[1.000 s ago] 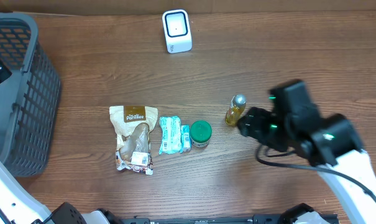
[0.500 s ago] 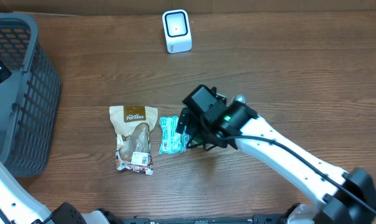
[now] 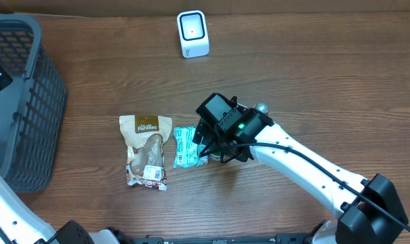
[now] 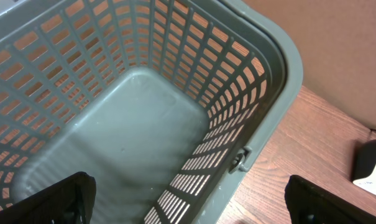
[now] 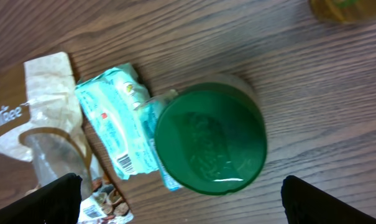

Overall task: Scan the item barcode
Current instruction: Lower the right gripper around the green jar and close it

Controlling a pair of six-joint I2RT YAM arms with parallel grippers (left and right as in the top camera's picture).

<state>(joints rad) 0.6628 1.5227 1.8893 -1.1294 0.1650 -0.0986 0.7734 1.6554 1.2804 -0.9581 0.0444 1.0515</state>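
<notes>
The right gripper (image 3: 206,141), a second ago beside the yellow bottle (image 3: 261,108), has swung left and now hangs over the green-lidded jar (image 5: 212,140), fingers spread wide and holding nothing. The jar stands on the table (image 3: 313,68) against a teal packet (image 3: 185,147). The left gripper (image 4: 188,199), likewise spread, hovers above the grey basket (image 4: 262,99).

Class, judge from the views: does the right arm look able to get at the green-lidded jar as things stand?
Probably yes: the open right gripper hovers directly over the green-lidded jar, nothing between; the teal packet crowds one side.
</notes>
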